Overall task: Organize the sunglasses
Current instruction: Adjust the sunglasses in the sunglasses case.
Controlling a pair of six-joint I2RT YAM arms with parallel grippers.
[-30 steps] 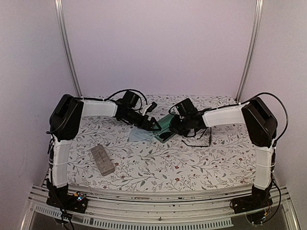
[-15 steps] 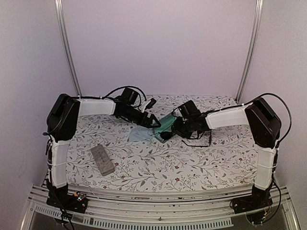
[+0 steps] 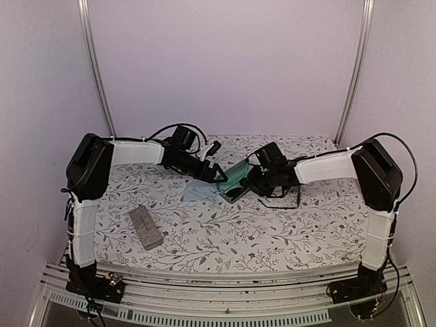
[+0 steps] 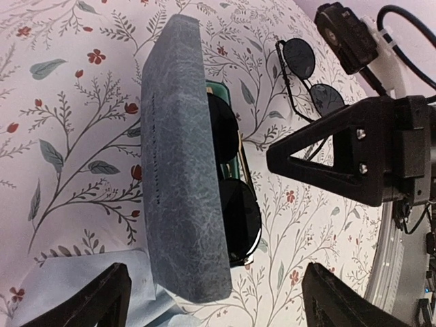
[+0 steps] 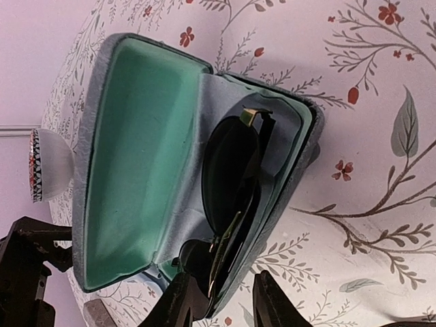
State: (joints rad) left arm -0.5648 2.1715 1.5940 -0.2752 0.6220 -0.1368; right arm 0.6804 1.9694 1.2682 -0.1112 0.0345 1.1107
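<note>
Top external view shows the right claw (image 5: 228,301) nudged slightly left since a second ago, widened a little, whether clamped I cannot tell, at the open case (image 5: 308,146) holding the dark sunglasses (image 5: 231,184); the left claw (image 4: 218,300) gapes wide at the lid (image 4: 177,177), so closing seems next

The left arm (image 3: 80,228) and right arm (image 3: 376,235) look alike: white-shelled links, bulky black joints at the elbows, black bases, and thin black cables (image 3: 167,129) looping from the wrists.
</note>
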